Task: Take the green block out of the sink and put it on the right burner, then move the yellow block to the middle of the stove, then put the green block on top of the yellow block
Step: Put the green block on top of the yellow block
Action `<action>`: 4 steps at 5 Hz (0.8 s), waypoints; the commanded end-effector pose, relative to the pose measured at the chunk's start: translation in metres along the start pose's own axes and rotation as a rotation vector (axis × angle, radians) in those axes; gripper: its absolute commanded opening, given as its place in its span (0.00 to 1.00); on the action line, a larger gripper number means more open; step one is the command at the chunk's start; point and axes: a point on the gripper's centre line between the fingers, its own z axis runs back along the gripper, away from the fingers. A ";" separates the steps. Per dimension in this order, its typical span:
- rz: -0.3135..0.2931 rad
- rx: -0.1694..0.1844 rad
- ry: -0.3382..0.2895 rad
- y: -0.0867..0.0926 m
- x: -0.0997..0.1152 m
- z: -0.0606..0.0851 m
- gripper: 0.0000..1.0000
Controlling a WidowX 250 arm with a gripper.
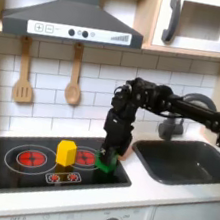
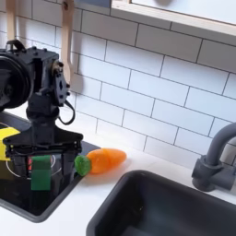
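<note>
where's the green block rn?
The green block sits between the fingers of the gripper over the stove, at its right burner in the first exterior view, right of the yellow block.

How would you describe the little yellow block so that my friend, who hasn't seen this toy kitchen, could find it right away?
Start at the flat black stove set in the white counter, left of the sink in the first exterior view. The yellow block stands upright on it between the two red ring burners. It is plain yellow and boxy, unlike the green block at the gripper beside it.
</note>
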 end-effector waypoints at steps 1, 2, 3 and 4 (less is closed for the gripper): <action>0.037 0.022 0.022 0.002 0.007 -0.009 1.00; 0.038 0.015 0.026 -0.001 0.010 -0.009 1.00; 0.017 0.019 0.009 0.000 0.012 -0.010 0.94; -0.001 -0.003 0.007 -0.001 0.012 -0.009 0.00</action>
